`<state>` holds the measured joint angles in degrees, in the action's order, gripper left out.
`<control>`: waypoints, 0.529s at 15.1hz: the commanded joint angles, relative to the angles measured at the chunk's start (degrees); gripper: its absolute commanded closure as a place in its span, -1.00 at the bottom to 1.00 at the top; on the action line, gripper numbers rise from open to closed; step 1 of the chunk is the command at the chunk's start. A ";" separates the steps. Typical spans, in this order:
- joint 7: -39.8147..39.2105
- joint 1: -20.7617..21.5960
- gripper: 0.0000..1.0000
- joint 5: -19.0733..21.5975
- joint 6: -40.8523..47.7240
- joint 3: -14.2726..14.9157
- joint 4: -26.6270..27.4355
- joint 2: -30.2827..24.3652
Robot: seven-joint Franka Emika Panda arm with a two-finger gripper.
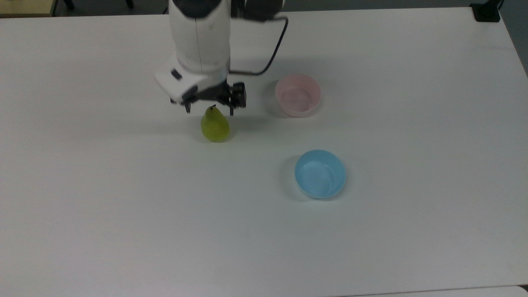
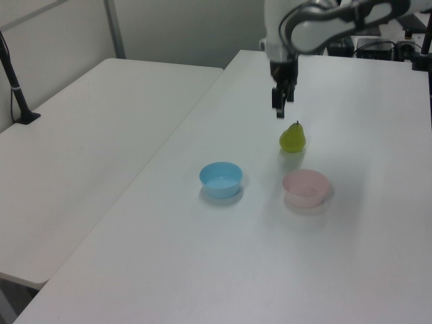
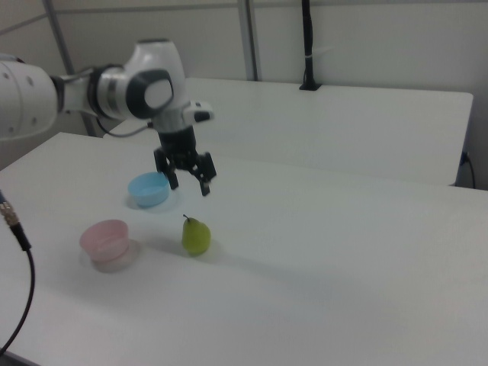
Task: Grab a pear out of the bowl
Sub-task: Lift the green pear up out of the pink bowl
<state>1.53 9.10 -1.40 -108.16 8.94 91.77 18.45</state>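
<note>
The pear stands upright on the counter, stem up, well apart from the pink bowl. The end effector hangs directly above the pear with its fingers spread apart and empty, so a straight descent would straddle the fruit's narrow neck.

Operator, note that the white robot arm is cut off by the top view's upper edge, so its upper links go unrecorded there. In the right view, the arm runs off the right view's left edge. In the left view, the two-finger black gripper is seen edge-on (finger spread cannot be read there). A black cable leaves the right view's lower left corner, its ends unseen.
</note>
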 commanded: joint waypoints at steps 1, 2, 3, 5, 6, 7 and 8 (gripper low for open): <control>2.16 0.12 -1.00 -0.80 6.01 0.03 3.15 -9.03; 2.16 0.12 -1.00 -0.80 7.86 0.03 3.59 -10.96; 2.07 0.04 -1.00 -0.80 9.53 0.03 3.94 -12.55; 1.63 -0.23 -1.00 -0.80 12.00 -0.06 3.94 -14.40; 1.63 -0.75 -1.00 -0.80 12.71 -0.06 4.03 -15.02; 1.63 -1.02 -1.00 -0.80 13.06 -0.15 4.03 -15.37; 2.07 -1.19 -1.00 -0.80 13.15 -0.06 3.77 -15.55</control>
